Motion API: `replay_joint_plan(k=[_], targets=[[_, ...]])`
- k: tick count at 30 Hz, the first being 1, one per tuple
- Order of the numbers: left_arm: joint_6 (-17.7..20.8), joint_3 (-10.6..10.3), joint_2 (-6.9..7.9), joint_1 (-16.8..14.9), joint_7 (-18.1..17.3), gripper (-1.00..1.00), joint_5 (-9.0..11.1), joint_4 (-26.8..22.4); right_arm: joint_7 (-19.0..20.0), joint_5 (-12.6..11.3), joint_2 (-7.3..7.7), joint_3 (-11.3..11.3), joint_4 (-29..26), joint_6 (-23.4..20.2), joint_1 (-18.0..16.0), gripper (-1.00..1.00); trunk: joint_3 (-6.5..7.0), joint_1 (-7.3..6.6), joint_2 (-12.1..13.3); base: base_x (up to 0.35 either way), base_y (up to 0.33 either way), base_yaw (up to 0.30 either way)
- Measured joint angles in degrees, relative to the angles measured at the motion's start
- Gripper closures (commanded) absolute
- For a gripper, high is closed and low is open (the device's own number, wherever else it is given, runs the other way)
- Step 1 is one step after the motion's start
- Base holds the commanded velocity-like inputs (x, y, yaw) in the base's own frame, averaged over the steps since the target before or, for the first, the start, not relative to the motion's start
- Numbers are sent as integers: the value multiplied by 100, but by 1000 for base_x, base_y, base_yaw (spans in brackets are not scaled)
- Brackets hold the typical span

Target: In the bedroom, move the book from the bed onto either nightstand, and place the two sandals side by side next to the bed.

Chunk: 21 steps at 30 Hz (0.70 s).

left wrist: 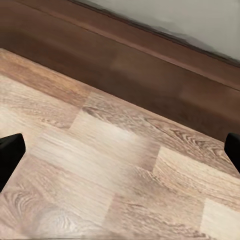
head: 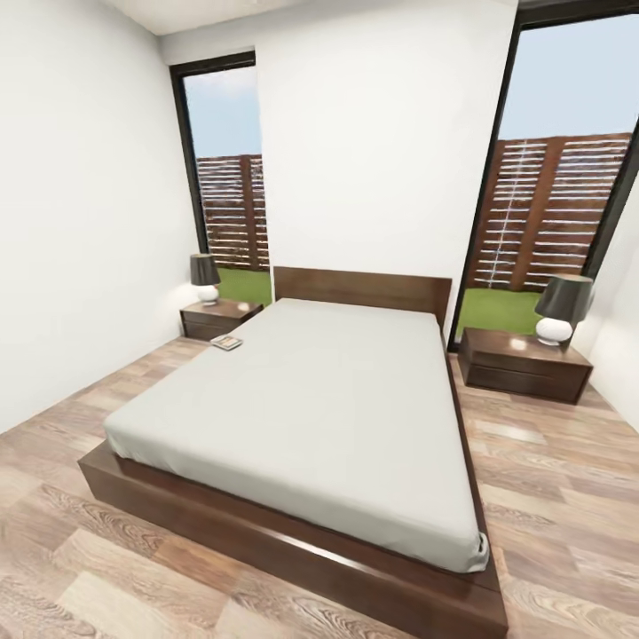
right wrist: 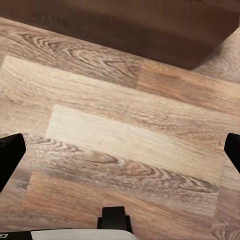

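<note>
- the book point(head: 227, 343) lies on the bed point(head: 319, 399) at its 10 o'clock corner, near a nightstand point(head: 219, 317).
- left gripper point(left wrist: 120, 150) and right gripper point(right wrist: 120, 150) spread wide over the floor point(right wrist: 125, 125), holding nothing.

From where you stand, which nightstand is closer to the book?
The nightstand at the head view's left, by the narrower window: the book lies on the mattress corner right beside it. The other nightstand stands across the bed.

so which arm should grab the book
Left, probably. The book lies at the bed's far corner on the robot's left, right by the left nightstand. Both grippers are open over bare floor, so the robot must drive closer first.
</note>
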<state>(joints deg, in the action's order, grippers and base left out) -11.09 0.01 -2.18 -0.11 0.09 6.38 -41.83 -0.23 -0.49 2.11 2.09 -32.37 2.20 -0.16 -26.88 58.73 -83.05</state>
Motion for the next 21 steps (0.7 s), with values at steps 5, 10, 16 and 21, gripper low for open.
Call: replay_joint_plan(k=[5, 10, 16, 21], targets=[[2, 0, 0, 0, 0, -100, 1, 1, 0, -1, 0, -1, 1, 0, 0, -100, 0, 0, 0, 0, 0, 294], [-1, 0, 0, -2, -1, -100, 2, 0, 0, 1, 0, -2, 1, 0, 0, -100, 0, 0, 0, 0, 0, 294], [3, 0, 0, -2, -1, -100, 2, 1, 0, 1, 0, -2, 8, 0, 0, -100, 0, 0, 0, 0, 0, 294], [3, 0, 0, -1, -2, -100, 3, 1, 0, 1, -3, -2, 9, 4, 0, -100, 0, 0, 0, 0, 0, 294]])
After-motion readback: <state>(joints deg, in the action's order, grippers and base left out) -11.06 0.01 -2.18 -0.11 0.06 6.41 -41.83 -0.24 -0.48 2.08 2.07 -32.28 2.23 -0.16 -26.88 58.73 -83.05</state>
